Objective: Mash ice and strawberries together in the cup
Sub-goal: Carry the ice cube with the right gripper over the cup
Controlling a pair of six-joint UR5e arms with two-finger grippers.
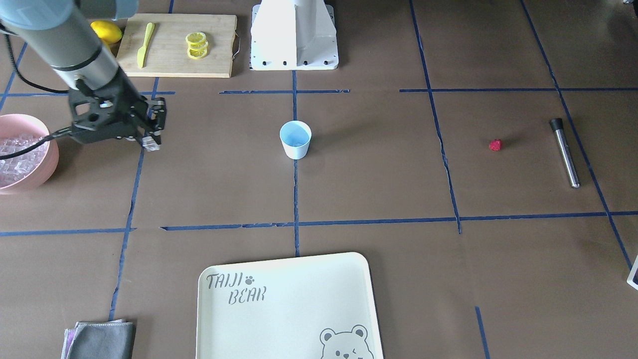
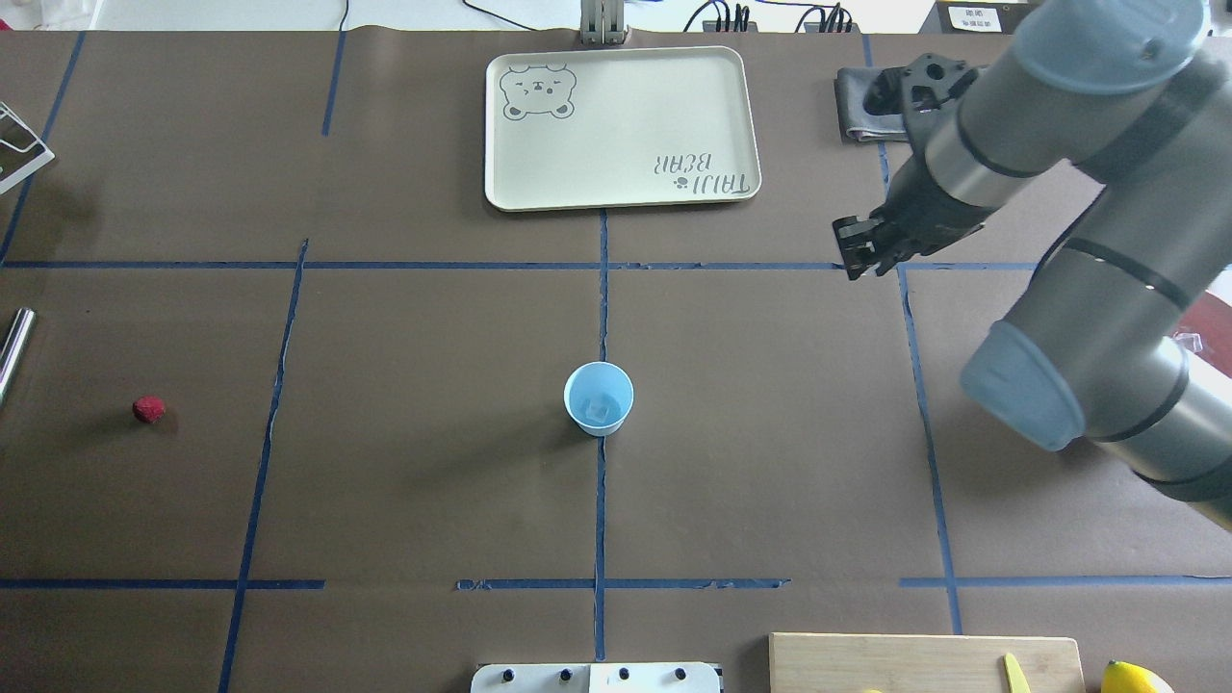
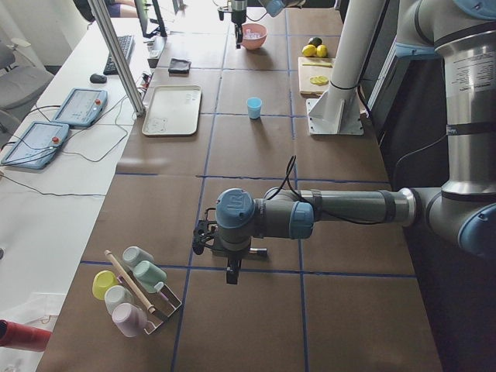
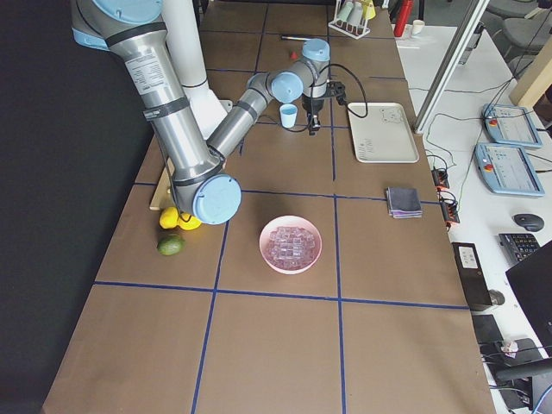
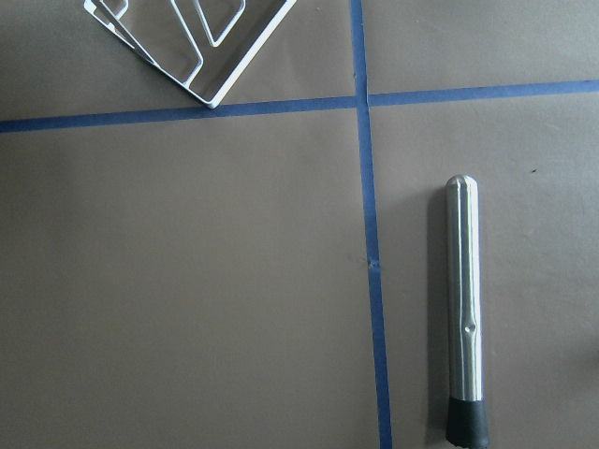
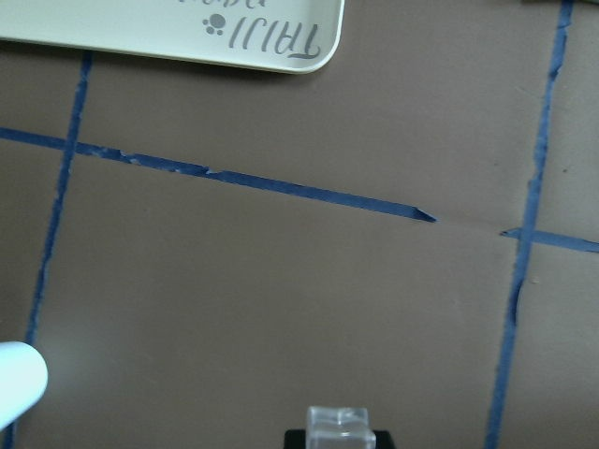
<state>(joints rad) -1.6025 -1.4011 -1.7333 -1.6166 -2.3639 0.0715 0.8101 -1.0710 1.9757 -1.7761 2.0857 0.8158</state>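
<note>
My right gripper is shut on one clear ice cube, held above the table between the pink bowl of ice and the light-blue cup. The cube shows at the bottom of the right wrist view, with the cup's rim at lower left. The cup stands upright mid-table with something pale inside. The red strawberry lies alone on the table. My left gripper hovers near the steel muddler; I cannot tell whether it is open or shut.
A cream tray lies at the operators' edge beside a grey cloth. A cutting board with lemon slices and a yellow knife sits by the robot base. A rack of cups stands past the left gripper.
</note>
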